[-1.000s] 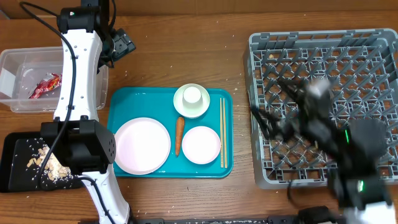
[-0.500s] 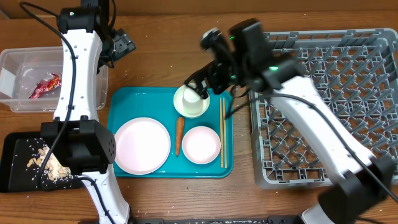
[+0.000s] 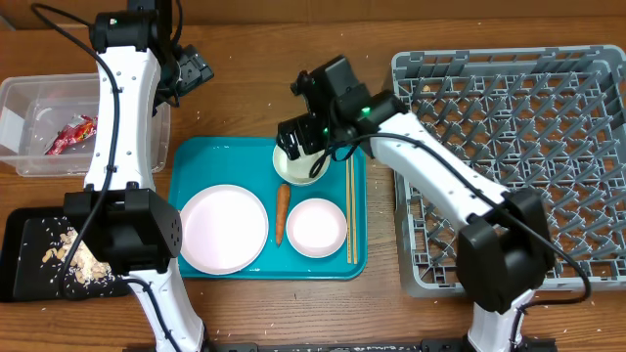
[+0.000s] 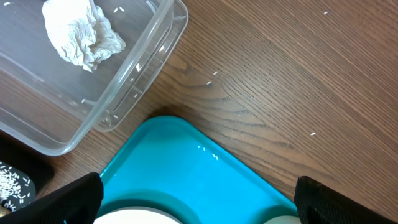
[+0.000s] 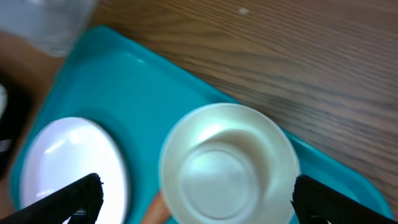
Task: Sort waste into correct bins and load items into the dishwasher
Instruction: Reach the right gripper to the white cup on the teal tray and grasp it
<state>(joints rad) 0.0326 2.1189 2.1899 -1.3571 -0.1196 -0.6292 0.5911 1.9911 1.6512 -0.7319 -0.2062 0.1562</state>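
- Tub [image 3: 39, 98], far left: wrapper [image 3: 70, 135] and tissue [image 4: 81, 34] inside.
- Black tray [image 3: 24, 230], near left: scraps [image 3: 73, 256].
- Left gripper [image 4: 199, 199]: wide, empty, over the far-left corner of the teal tray [image 3: 196, 161].
- Plate [image 3: 223, 228], carrot [image 3: 282, 213], dish [image 3: 316, 227]: on the teal tray.
- Right gripper [image 5: 199, 199]: wide, empty, above the bowl [image 3: 298, 166].
- Rack [image 3: 518, 147], right: nothing loaded.
- Risk: the glossy bowl rim may slip from the pinch. A skewed descent could knock the carrot, or the chopsticks [image 3: 349, 205] just beside.
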